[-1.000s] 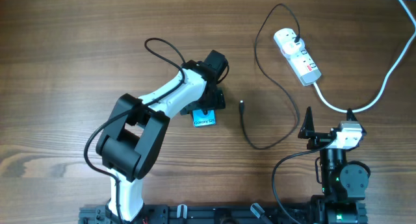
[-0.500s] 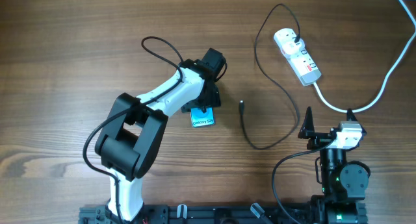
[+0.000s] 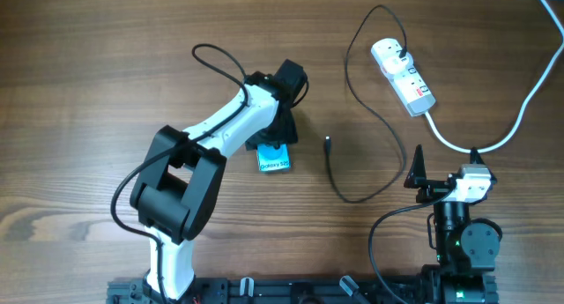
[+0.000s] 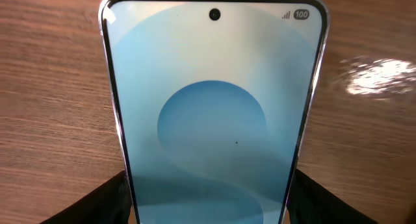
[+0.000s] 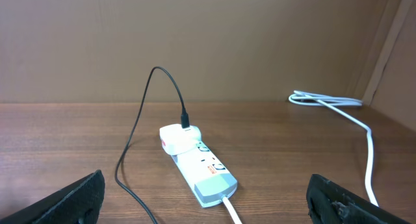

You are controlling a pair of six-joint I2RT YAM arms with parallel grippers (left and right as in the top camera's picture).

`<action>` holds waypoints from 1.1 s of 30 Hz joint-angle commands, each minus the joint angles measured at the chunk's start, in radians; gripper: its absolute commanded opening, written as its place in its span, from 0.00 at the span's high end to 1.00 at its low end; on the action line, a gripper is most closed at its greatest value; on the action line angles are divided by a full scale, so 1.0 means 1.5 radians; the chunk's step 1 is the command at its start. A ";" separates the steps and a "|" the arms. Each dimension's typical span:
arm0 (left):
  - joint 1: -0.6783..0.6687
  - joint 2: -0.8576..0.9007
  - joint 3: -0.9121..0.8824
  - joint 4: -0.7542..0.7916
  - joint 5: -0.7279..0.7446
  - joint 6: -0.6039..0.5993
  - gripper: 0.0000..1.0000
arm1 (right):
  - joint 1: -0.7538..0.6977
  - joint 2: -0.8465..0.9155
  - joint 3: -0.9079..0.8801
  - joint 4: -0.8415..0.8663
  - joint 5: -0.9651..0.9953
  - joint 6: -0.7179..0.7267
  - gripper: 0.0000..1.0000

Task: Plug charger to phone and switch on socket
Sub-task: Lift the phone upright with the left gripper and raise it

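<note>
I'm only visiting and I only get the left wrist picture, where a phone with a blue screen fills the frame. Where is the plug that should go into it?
Observer: From overhead, the charger plug lies loose to the right of the phone, apart from it.
Visitor: Is the cable's other end connected to anything?
Observer: Yes. The right wrist view shows it going into a white adapter seated on the socket.
Visitor: And what is the other arm doing?
Observer: The right gripper is open, back near its own base, with nothing between its fingers.
</note>
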 commanded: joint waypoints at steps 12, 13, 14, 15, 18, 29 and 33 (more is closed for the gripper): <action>0.041 -0.043 0.063 -0.057 0.167 0.001 0.35 | 0.003 -0.003 -0.001 0.002 0.007 0.008 0.00; 0.048 -0.047 0.063 -0.057 0.187 0.001 0.35 | 0.003 -0.003 -0.001 0.002 0.007 0.008 0.00; 0.058 -0.050 0.063 -0.057 0.216 0.001 0.35 | 0.003 -0.003 -0.001 0.002 0.007 0.008 0.00; 0.067 -0.052 0.063 -0.057 0.243 0.002 0.34 | 0.003 -0.003 -0.001 0.002 0.007 0.008 0.00; 0.099 -0.052 0.063 -0.057 0.343 0.004 0.35 | 0.003 -0.003 -0.001 0.002 0.007 0.008 0.01; 0.232 -0.052 0.063 -0.011 0.852 0.056 0.36 | 0.003 -0.003 -0.001 0.002 0.007 0.008 0.00; 0.261 -0.052 0.063 0.006 0.957 0.056 0.36 | 0.003 -0.003 -0.001 0.008 0.014 -0.010 0.00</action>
